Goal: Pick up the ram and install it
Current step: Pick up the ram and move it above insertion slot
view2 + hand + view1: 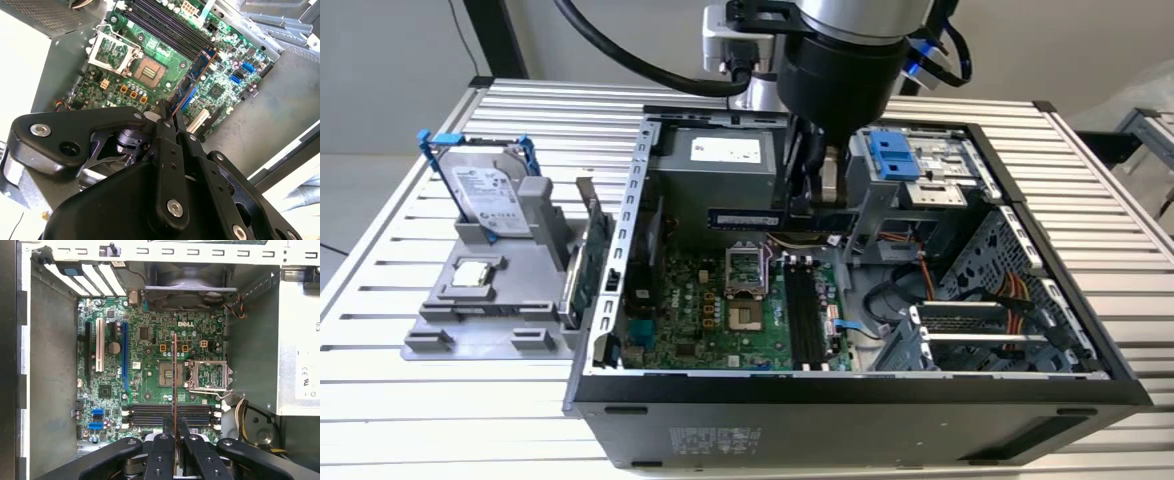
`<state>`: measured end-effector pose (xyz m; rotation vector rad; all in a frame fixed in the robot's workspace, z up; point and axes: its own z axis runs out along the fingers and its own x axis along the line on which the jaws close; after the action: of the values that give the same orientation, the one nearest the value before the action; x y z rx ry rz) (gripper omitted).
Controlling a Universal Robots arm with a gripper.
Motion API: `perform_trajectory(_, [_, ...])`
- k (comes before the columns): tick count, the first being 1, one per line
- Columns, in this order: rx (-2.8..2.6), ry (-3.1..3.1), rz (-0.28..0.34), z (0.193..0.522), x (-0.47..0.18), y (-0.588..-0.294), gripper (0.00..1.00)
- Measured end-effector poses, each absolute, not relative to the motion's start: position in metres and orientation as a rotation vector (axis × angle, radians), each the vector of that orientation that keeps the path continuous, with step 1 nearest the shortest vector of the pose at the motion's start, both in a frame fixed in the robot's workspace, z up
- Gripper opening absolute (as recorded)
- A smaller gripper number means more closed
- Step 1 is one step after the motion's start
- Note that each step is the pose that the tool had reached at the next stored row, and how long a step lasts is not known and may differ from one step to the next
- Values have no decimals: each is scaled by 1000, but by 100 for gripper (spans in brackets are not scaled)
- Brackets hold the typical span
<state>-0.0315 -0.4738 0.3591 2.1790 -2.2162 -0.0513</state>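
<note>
My gripper [803,212] hangs inside the open computer case [854,392], shut on the ram [744,218]. The ram is a long dark stick held level above the green motherboard [700,320], sticking out toward the exterior view's left. In the first wrist view the ram [174,375] appears edge-on, rising from between the fingertips [166,429] over the CPU socket area. The second wrist view has the ram [196,72] running out from the gripper [170,119] above the board. Black memory slots [170,412] lie on the board below, close to the gripper [174,429].
A grey hard drive with a blue frame [491,195] stands in a grey holder on the slatted table, at the exterior view's left. A green card [594,268] stands upright beside the case wall. The power supply [720,160], drive cage [914,165] and cables [987,295] crowd the case.
</note>
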Motion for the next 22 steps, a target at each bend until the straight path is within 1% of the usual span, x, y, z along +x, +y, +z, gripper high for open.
perform_trajectory(22, [2178,-2215,-50,353,-31,-474,0])
